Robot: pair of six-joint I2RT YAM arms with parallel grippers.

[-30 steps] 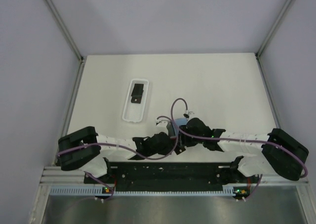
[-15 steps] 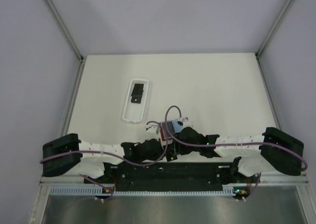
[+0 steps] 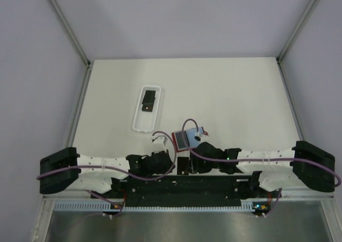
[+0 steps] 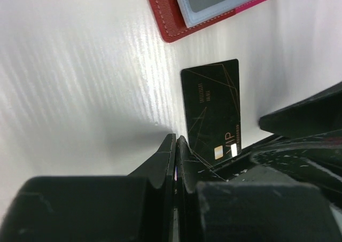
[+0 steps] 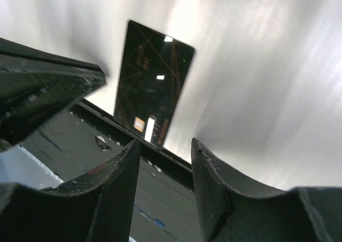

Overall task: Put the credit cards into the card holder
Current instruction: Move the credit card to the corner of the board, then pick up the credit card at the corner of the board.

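Barely begun — one credit card point(image 4: 211, 111) lies on the worktop point(image 3: 230, 92) near the open card holder point(image 3: 183, 139), two more cards point(image 3: 149, 104) in the tray point(image 3: 138, 125); left end effector point(image 4: 175, 146) closed and empty, right end effector point(image 5: 164, 145) parted, empty.

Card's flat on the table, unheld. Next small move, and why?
Probably ease the right claw forward and grip the card by its near end: its jaws stand open in line with it, the left claw is shut and empty beside it, and the wallet lies open just beyond.
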